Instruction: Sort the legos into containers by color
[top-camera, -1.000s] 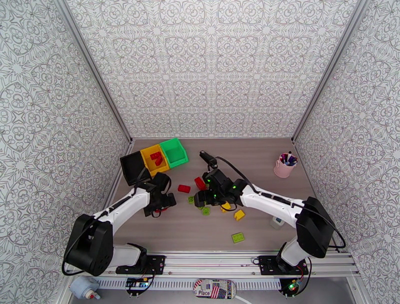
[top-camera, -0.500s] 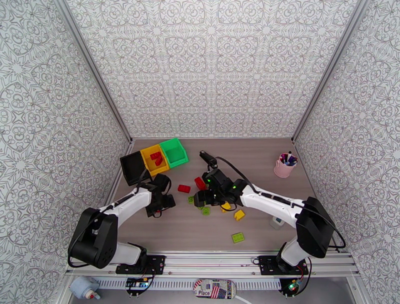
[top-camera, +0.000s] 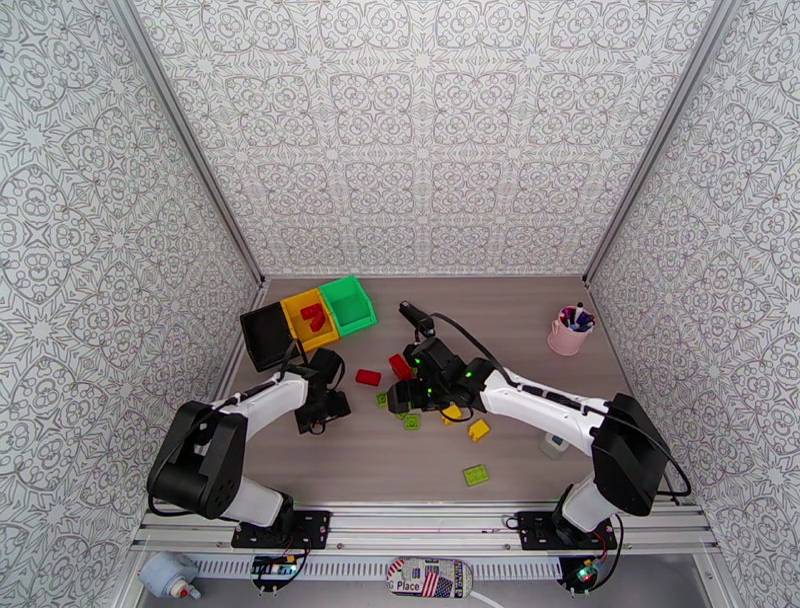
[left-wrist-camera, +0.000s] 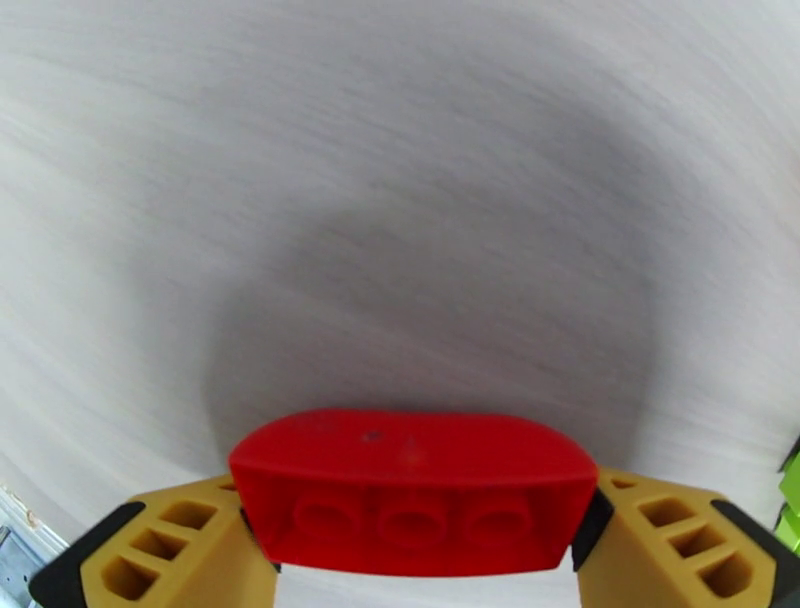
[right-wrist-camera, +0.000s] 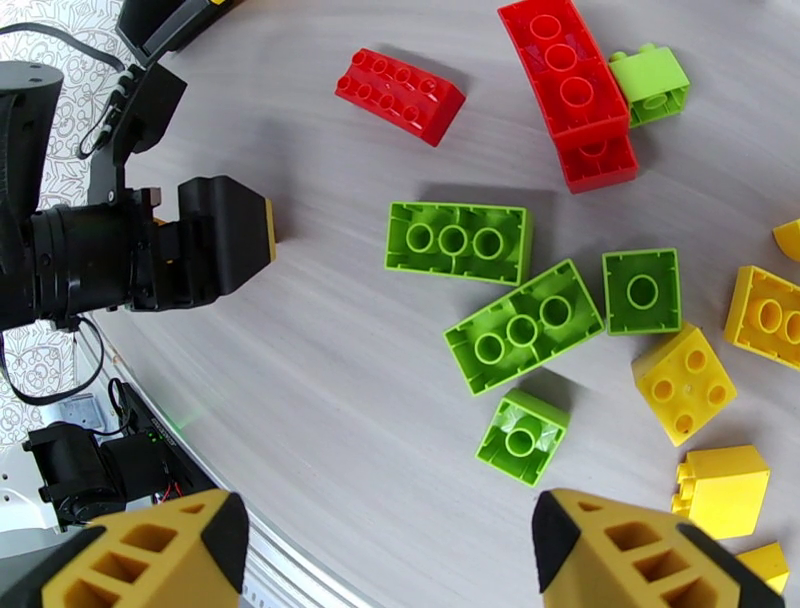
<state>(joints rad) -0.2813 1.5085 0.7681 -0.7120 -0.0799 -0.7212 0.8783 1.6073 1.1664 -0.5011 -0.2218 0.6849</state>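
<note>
The red brick (left-wrist-camera: 410, 490) is smooth moulded plastic with a soft sheen and a few faint scuffs on its top face. The fingers (left-wrist-camera: 170, 545) of the left gripper (left-wrist-camera: 415, 550) are matt mustard plastic, hollow-celled, with black edges; the fingers (right-wrist-camera: 640, 550) of the right gripper (right-wrist-camera: 390, 560) look the same. The loose legos (right-wrist-camera: 457, 241) are glossy plastic in lime, yellow and red. The table (right-wrist-camera: 330, 400) has a matt grey-brown wood-grain surface. The black bin (top-camera: 262, 335), yellow bin (top-camera: 293, 303) and green bin (top-camera: 350, 305) are smooth plastic. The arm links (top-camera: 262, 398) are glossy white shells, the joints matt black. The front rail (top-camera: 420, 525) is pale brushed metal. The walls (top-camera: 430, 130) are matt, printed with a pattern
</note>
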